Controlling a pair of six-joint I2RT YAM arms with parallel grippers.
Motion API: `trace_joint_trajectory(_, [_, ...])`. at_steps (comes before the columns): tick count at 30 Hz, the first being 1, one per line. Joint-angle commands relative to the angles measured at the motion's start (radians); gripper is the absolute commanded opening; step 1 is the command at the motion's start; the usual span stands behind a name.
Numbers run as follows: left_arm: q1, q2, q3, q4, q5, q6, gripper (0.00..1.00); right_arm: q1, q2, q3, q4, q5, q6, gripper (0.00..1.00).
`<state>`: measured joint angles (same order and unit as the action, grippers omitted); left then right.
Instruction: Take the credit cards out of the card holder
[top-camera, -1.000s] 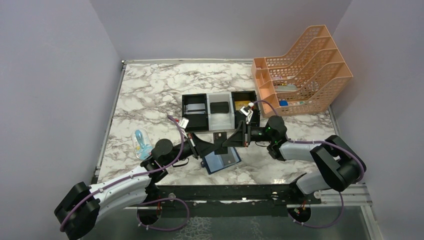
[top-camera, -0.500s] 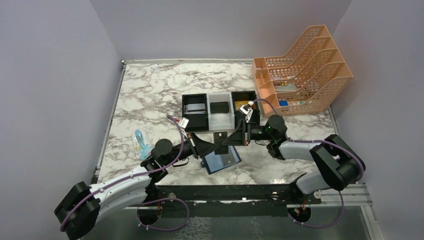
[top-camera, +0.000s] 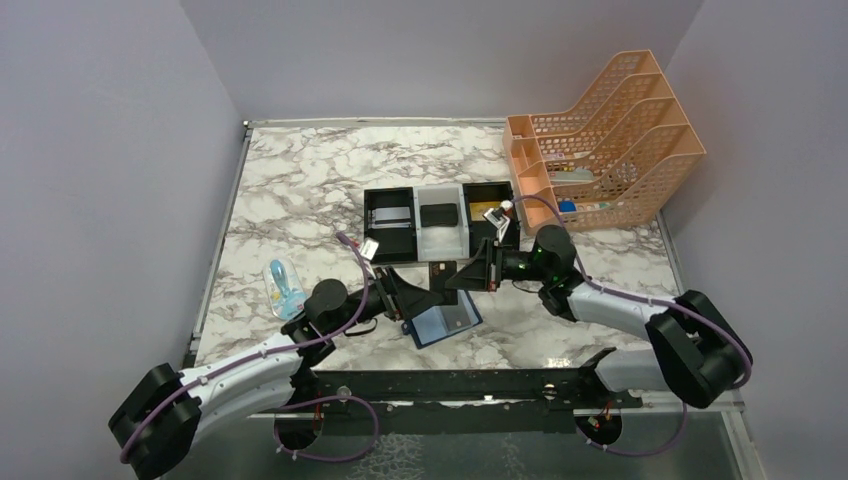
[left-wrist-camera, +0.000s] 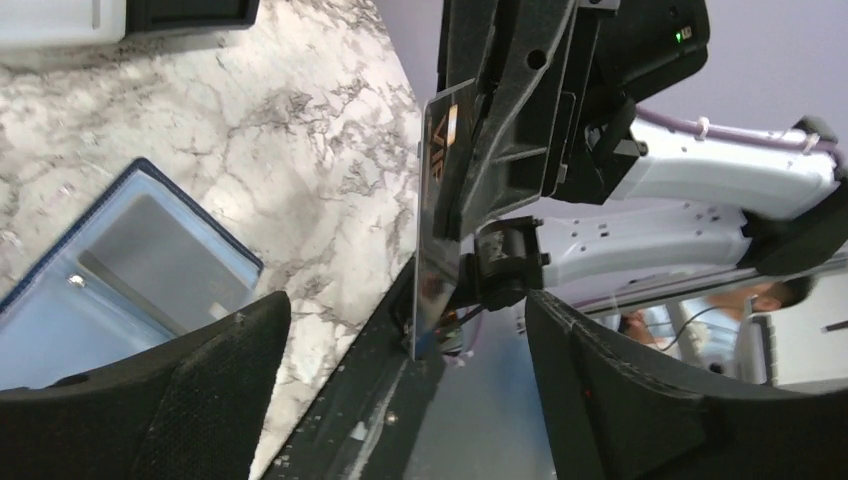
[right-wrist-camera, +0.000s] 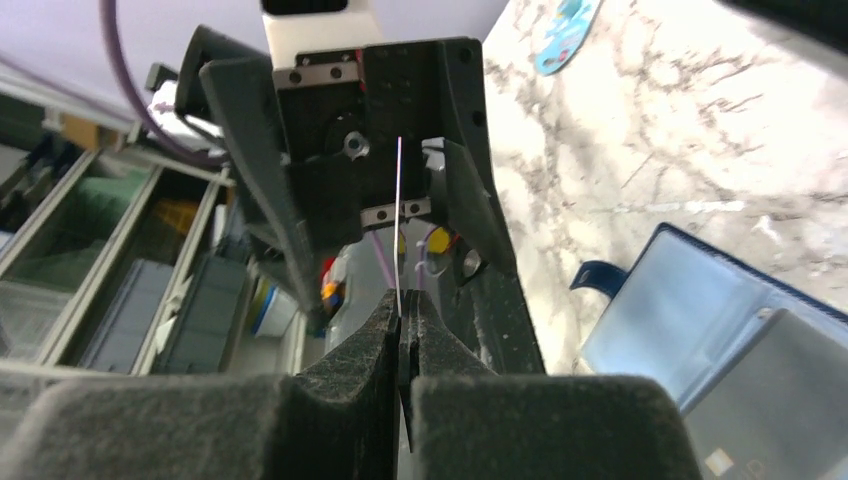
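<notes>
1. Lilac walls (top-camera: 120, 150) are closing in the grey-veined marble-patterned table (top-camera: 300, 190) on three sides.
2. The left arm (top-camera: 240, 375) is stretching low from the near-left edge toward the table's middle, its forearm angling to the right. The left gripper (top-camera: 415, 297) is facing the right one, with its jaws standing wide apart on either side of the card and not touching it.
3. The right arm (top-camera: 640, 310) is bending at its elbow by the near-right edge and reaching leftward with the wrist about level. The right gripper (top-camera: 462, 275) is clamping its jaws tight on one end of a dark credit card (top-camera: 438, 271).
4. A peach mesh file rack (top-camera: 610, 140) is standing at the far-right corner.
5. Three box trays (top-camera: 390, 222), black, white and black, are sitting side by side at mid-table, beyond the grippers.
6. The navy card holder (top-camera: 445, 322) is lying open on the table just nearer than the grippers. Its pale blue pockets are facing up, and a silver-grey card (top-camera: 458, 318) is sitting in one of them.
7. A blue-and-clear packet (top-camera: 283, 287) is lying near the left edge.
8. The held card is hanging about flat in the air, above the marble, with gold lettering showing on one face.
</notes>
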<state>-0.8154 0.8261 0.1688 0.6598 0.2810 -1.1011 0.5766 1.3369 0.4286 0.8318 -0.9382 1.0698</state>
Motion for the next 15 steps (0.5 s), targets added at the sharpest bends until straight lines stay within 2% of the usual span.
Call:
trace_joint_trajectory(1, [0.004, -0.034, 0.020, -0.080, -0.050, 0.036, 0.98, -0.004, -0.097, 0.063, -0.324, 0.179, -0.220, 0.01])
trace_joint_trajectory(3, [0.004, -0.042, 0.060, -0.179, -0.080, 0.077, 0.99, -0.004, -0.136, 0.086, -0.437, 0.266, -0.290, 0.01])
trace_joint_trajectory(4, [0.003, -0.048, 0.083, -0.280, -0.103, 0.105, 0.99, -0.004, -0.156, 0.093, -0.482, 0.313, -0.319, 0.01])
trace_joint_trajectory(10, [0.005, -0.085, 0.286, -0.840, -0.396, 0.248, 0.99, -0.004, -0.271, 0.115, -0.654, 0.558, -0.456, 0.01])
trace_joint_trajectory(15, [0.004, -0.089, 0.435, -1.132, -0.622, 0.330, 0.99, -0.004, -0.290, 0.158, -0.754, 0.748, -0.559, 0.01])
